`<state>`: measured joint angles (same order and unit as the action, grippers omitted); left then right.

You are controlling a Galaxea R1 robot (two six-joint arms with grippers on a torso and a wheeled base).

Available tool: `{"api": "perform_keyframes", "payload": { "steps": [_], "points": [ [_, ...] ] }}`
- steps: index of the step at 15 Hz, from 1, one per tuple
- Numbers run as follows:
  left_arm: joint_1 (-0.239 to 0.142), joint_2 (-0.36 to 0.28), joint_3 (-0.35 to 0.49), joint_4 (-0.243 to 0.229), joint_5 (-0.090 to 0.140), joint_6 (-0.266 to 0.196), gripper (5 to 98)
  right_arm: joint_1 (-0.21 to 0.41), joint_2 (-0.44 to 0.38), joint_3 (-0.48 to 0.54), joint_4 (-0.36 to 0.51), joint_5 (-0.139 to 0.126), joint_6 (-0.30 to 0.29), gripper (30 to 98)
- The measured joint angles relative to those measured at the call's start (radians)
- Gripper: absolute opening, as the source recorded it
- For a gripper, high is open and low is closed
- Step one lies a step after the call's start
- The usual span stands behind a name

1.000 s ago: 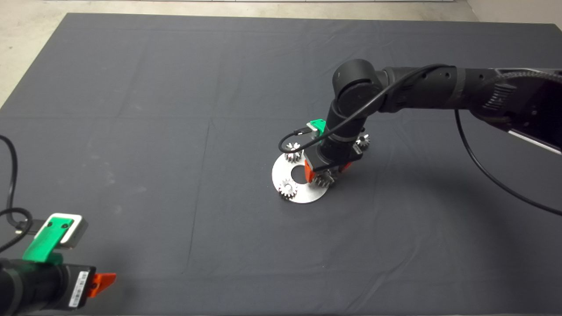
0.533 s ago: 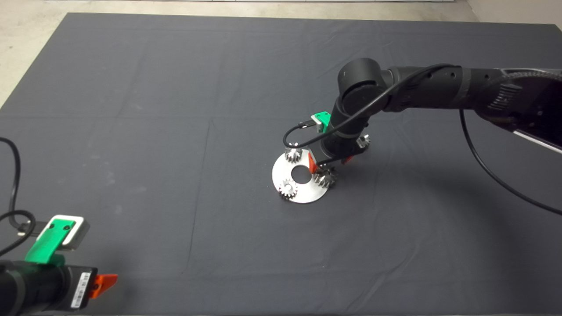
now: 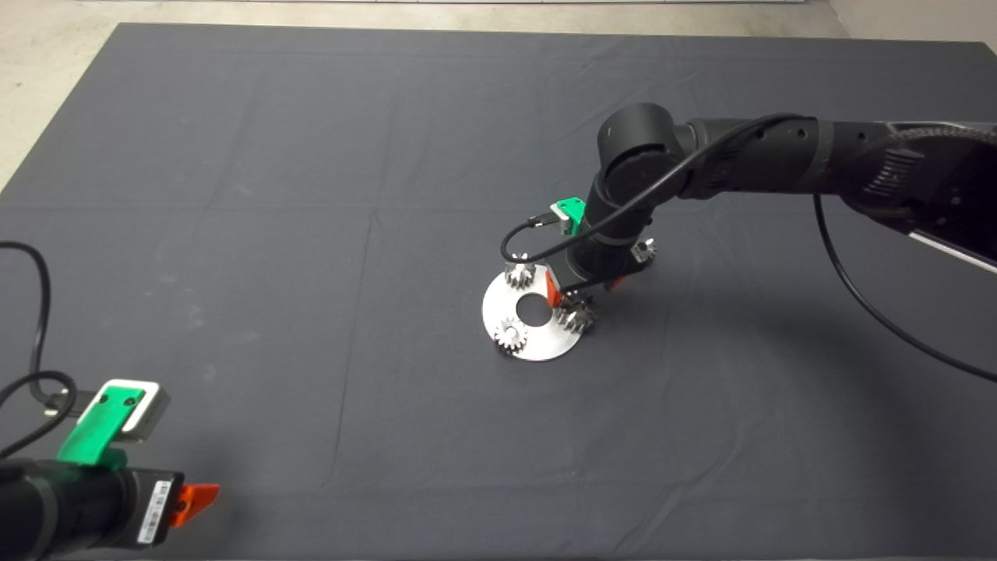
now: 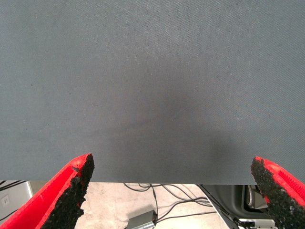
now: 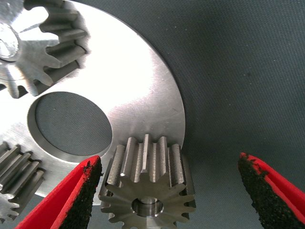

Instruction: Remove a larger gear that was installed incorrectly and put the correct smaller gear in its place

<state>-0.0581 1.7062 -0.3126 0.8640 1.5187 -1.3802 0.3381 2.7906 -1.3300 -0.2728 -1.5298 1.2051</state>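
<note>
A dark grey mat [image 3: 311,195], faintly creased and seamed, covers the table almost edge to edge, with pale concrete floor [image 3: 47,47] showing past its far side and left corner (cables [image 4: 162,205] trail on that floor beyond the near edge).

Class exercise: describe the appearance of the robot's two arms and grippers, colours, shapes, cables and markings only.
Both arms are black and tubular, the right arm with a rounded joint and a looping black cable. Each wrist carries a green bracket. The left gripper has a white label; the right gripper has red wedge-shaped fingers with rough black pads.
</note>
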Motion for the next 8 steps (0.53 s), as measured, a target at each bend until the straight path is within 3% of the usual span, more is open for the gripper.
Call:
{"api": "perform_keyframes", "payload": {
  "steps": [8],
  "points": [
    [0.0,0.0,0.0,0.0,0.0,-0.003,84.0,0.0,0.003,-0.014,0.001,0.0,0.001,75.3]
  ]
}}
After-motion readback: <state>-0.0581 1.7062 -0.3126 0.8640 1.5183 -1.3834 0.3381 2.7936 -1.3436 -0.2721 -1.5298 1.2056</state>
